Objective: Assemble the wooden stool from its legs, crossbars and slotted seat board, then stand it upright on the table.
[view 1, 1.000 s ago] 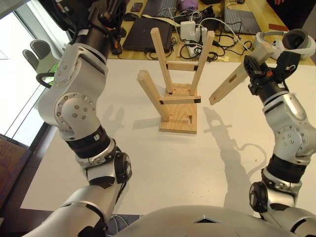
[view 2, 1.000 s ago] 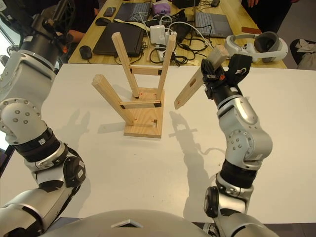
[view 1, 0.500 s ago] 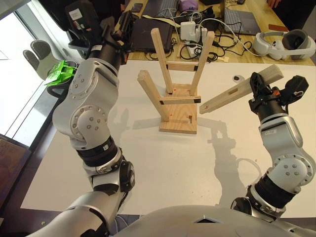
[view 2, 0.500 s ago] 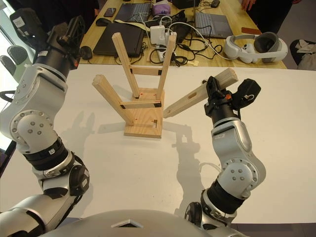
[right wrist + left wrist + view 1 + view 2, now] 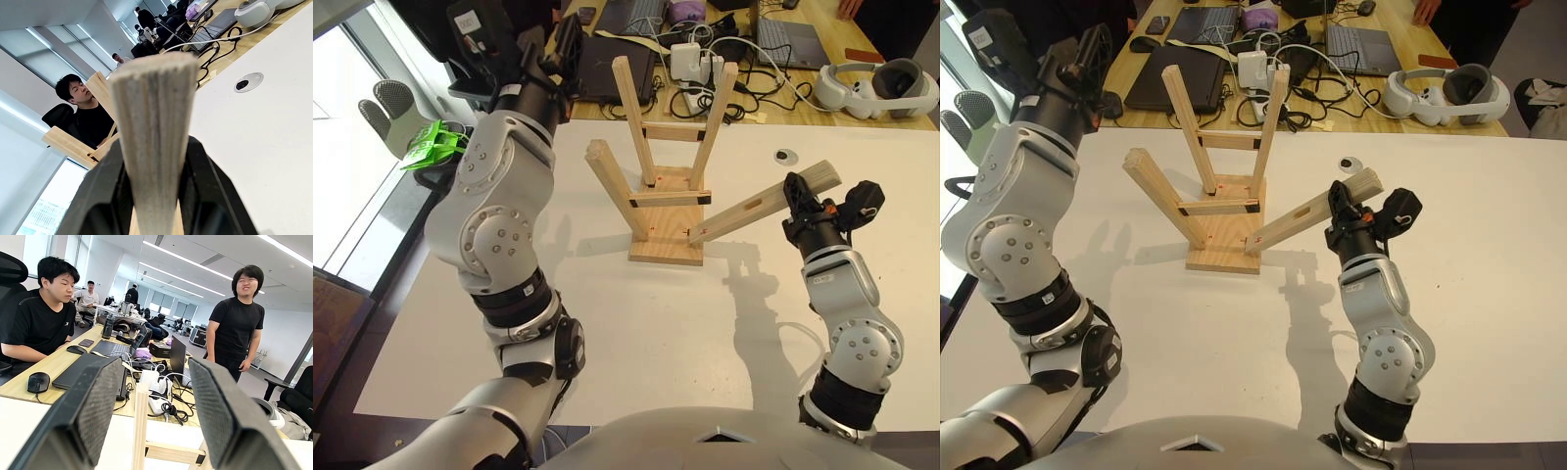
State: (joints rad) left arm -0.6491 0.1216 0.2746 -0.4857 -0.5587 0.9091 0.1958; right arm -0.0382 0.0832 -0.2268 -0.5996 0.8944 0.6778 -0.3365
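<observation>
The stool stands upside down: its slotted seat board (image 5: 668,243) lies flat on the white table, and three legs (image 5: 633,117) joined by crossbars (image 5: 671,199) point up from it. My right gripper (image 5: 806,201) is shut on the fourth leg (image 5: 754,208), which slants down to the left. The leg's lower end touches the seat board's near right corner by a slot. In the right wrist view the leg (image 5: 154,122) sits clamped between the dark fingers (image 5: 100,196). My left gripper (image 5: 156,416) is open and holds nothing, raised high over the table's left side, with the stool legs (image 5: 141,426) in front of it.
A wooden desk behind the table carries laptops (image 5: 607,64), chargers with cables (image 5: 690,59) and a white headset (image 5: 881,88). A round cable grommet (image 5: 786,155) sits in the table right of the stool. Bare white tabletop (image 5: 656,333) spreads in front of the stool.
My right gripper has come down and to the left with the leg, which tilted flatter until its tip met the seat board. The left arm shifted only a little over the back left.
</observation>
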